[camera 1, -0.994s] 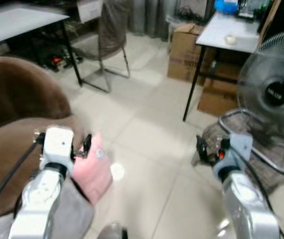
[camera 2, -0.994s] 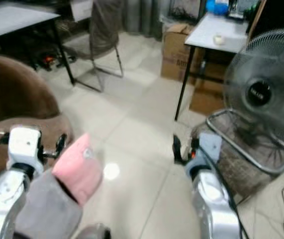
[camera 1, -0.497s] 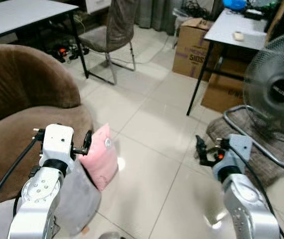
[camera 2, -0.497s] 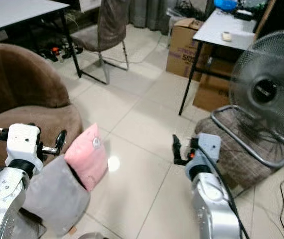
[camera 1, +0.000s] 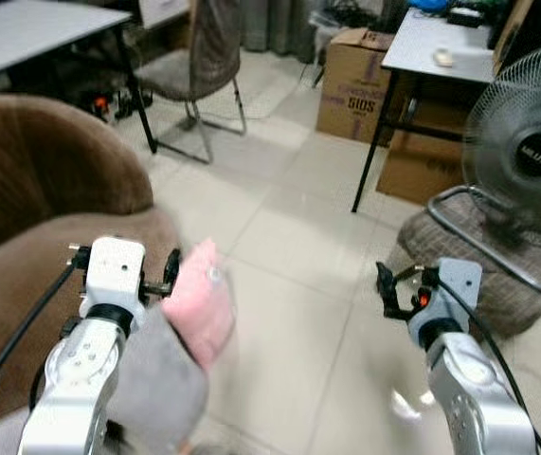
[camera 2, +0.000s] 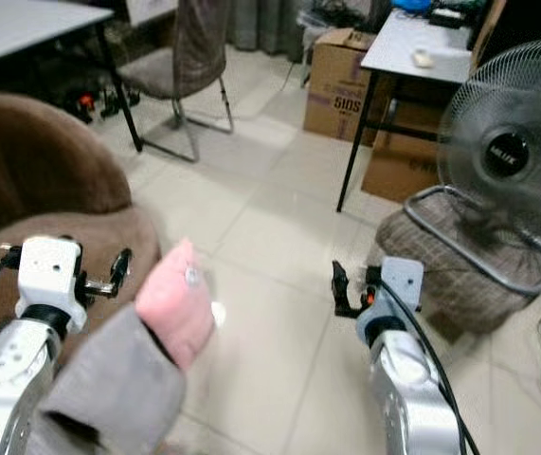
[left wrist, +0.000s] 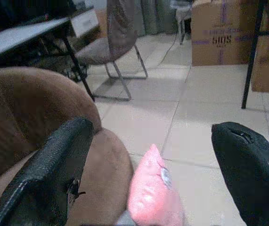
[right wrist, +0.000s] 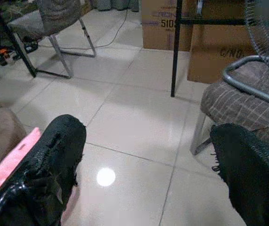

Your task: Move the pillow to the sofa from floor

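While the soft pink pillow is seen beside the brown sofa, the left pincer is spread wide above it; the right pincer is likewise held wide over the tiled floor.

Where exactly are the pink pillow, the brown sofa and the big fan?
pink pillow [camera 1: 201, 305], left eye view, middle of its pink face.
brown sofa [camera 1: 33, 190], left eye view, its rounded backrest.
fan [camera 2: 507, 152], right eye view, the hub.

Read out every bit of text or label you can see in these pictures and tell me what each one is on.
"5I0S": purple print on the upright cardboard box by the table leg.
"C/NO": faint print on the second cardboard box, under the table.
Fan hub badge: white lettering, too blurred to read.
Top line on the first box in the right wrist view: too blurred to read.
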